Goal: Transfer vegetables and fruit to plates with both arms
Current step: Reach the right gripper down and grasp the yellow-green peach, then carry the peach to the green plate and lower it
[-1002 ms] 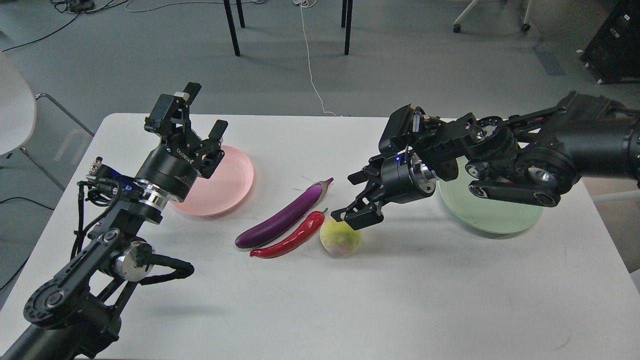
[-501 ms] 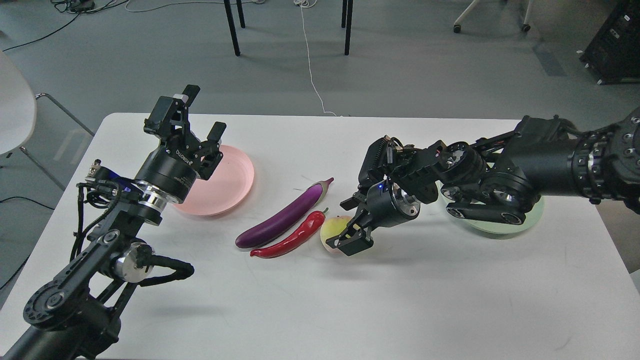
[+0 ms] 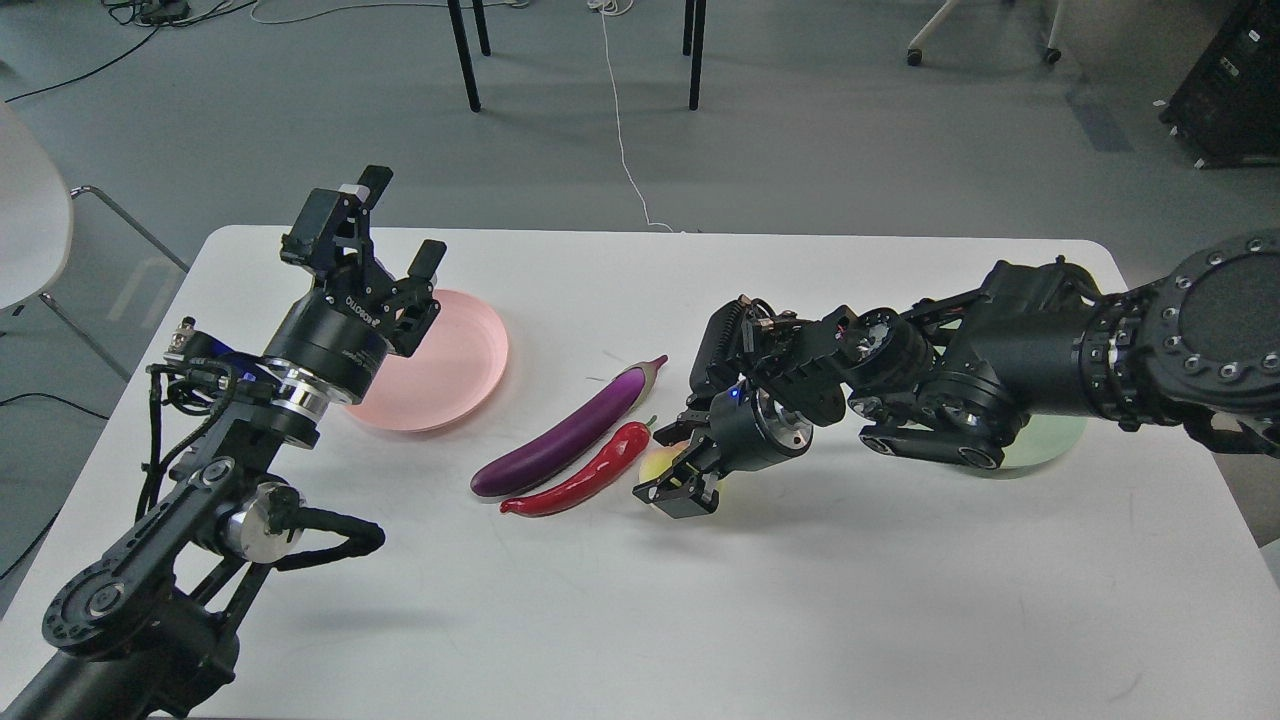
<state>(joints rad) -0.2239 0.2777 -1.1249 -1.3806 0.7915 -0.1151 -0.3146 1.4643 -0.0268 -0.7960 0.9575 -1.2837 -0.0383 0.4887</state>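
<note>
Step in hand, as I read it: right hand (image 3: 680, 488) taking the peach (image 3: 655, 466) for the green plate (image 3: 1050, 440). The hand is down over the peach near the desk's middle, fingers set around it; only a sliver of yellow-green shows on the hand's left side, so I can't tell whether the fingers are pressed onto it yet or just bracketing it.

To do it well: get both fingers low on the widest part before closing — the fruit is round and prob. rolls if pinched off-centre. The chili (image 3: 580, 482) lies just beside the peach on its left, tip almost touching, w/ the eggplant (image 3: 570, 440) right alongside that; a sideways nudge would shove the whole row. So lift straight up first, then swing toward the right edge where the green plate sits, mostly hidden under the right arm.

Left hand (image 3: 385, 240) is spread, holding nothing, raised near the pink plate (image 3: 460, 350) on the far-left part of the desk; both plates look bare as far as visible. No pomegranate in view.

Surface: white desk (image 3: 700, 620), smooth, rounded corners, faint scuffs — little grip for round things. Room: grey floor beyond the far edge, black chair or table legs (image 3: 465, 55), a white cable (image 3: 620, 120) trailing across the floor, a white chair (image 3: 30, 210) off the left edge, dark equipment (image 3: 1230, 90) far right.
</note>
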